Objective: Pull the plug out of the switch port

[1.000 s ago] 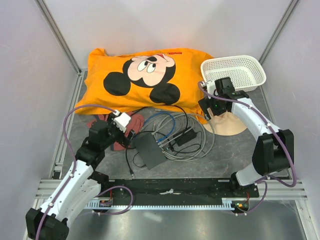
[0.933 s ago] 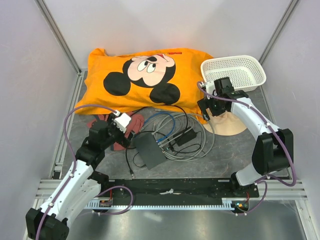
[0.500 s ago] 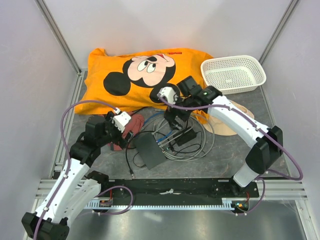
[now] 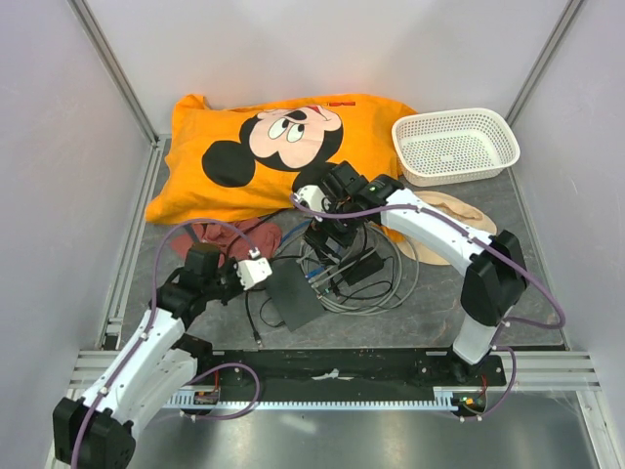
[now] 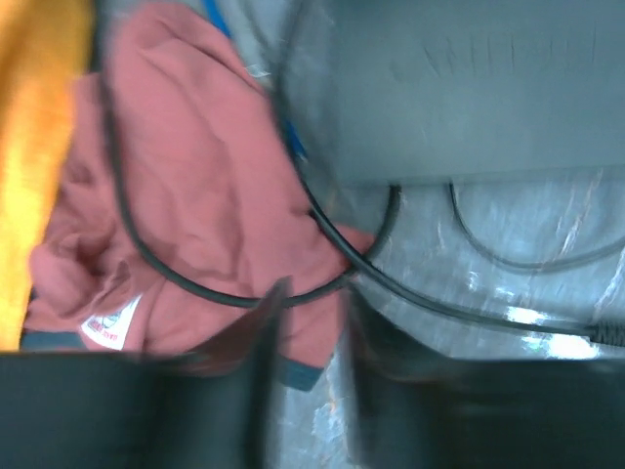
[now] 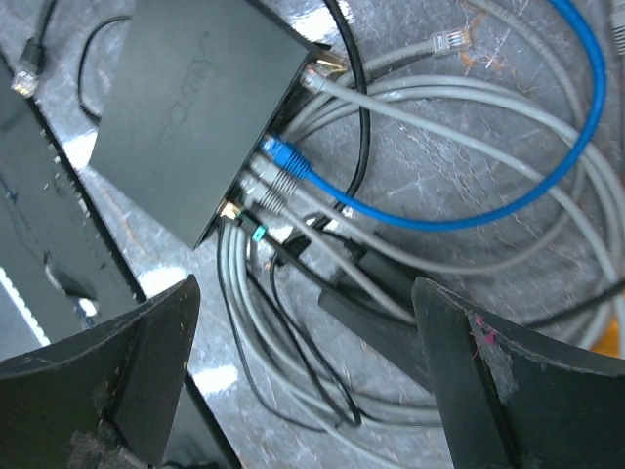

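Cable tangle (image 6: 293, 191) dense before the switch ports (image 6: 256, 176); open room above the switch (image 6: 186, 107).

Right arm (image 4: 437, 227) reaches forward-left, jaws spread wide; left arm (image 4: 146, 344) sits low, jaws narrowly parted

No word can be read outright. The dark grey switch box (image 6: 186, 107) carries raised lettering on its top, too faint to make out. A white tag (image 5: 109, 322) on the red cloth (image 5: 195, 215) bears red print, blurred past reading.

White arms (image 4: 146, 360), black joints (image 4: 485, 283) — seemingly purple cables (image 4: 155, 266)
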Action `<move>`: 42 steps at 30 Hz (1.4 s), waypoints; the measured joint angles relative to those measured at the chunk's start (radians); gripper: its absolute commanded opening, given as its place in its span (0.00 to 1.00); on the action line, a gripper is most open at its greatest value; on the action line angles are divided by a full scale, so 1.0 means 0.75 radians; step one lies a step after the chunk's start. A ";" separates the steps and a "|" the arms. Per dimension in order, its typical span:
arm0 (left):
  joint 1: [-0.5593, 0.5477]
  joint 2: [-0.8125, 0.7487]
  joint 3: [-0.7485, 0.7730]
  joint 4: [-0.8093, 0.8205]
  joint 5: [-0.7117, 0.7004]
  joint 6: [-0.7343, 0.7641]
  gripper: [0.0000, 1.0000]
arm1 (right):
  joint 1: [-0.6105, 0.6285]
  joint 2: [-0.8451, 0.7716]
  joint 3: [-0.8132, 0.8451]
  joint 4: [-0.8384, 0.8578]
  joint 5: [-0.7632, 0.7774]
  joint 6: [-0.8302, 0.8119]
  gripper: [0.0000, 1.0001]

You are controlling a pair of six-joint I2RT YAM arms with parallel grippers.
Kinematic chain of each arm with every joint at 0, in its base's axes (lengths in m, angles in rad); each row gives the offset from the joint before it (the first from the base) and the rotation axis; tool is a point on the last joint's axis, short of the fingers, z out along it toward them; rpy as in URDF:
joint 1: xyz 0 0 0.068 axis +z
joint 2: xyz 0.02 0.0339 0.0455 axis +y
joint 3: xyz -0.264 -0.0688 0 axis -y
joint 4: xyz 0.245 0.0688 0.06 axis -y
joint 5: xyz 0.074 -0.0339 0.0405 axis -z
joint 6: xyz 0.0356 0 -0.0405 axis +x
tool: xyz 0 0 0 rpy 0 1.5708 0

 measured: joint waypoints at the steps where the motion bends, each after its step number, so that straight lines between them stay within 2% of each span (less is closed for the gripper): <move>1: 0.000 0.026 -0.015 -0.002 0.006 0.036 0.11 | 0.002 0.016 -0.003 0.010 0.002 0.010 0.98; 9: 0.001 0.146 -0.105 0.047 0.027 0.230 0.01 | -0.024 0.096 -0.008 0.069 0.120 0.090 0.98; 19: -0.048 0.418 -0.093 0.144 0.130 0.348 0.02 | -0.153 0.036 -0.026 0.104 0.208 0.100 0.98; 29: -0.089 0.813 0.119 0.432 0.183 0.279 0.02 | -0.443 0.001 -0.026 0.110 0.252 0.109 0.98; 33: -0.086 0.939 0.259 0.502 0.124 0.229 0.02 | -0.449 -0.043 -0.028 0.108 0.261 0.097 0.98; 37: -0.050 0.929 0.424 0.502 0.069 0.121 0.02 | -0.434 -0.131 -0.056 0.105 0.222 0.083 0.98; 40: -0.002 0.811 0.479 0.458 0.044 0.036 0.29 | -0.428 -0.207 -0.112 0.100 0.175 0.081 0.98; 41: 0.011 0.754 0.486 0.426 0.045 0.010 0.42 | -0.424 -0.229 -0.135 0.097 0.159 0.080 0.98; 42: 0.018 0.694 0.497 0.385 0.058 -0.028 0.47 | -0.420 -0.249 -0.158 0.091 0.143 0.079 0.98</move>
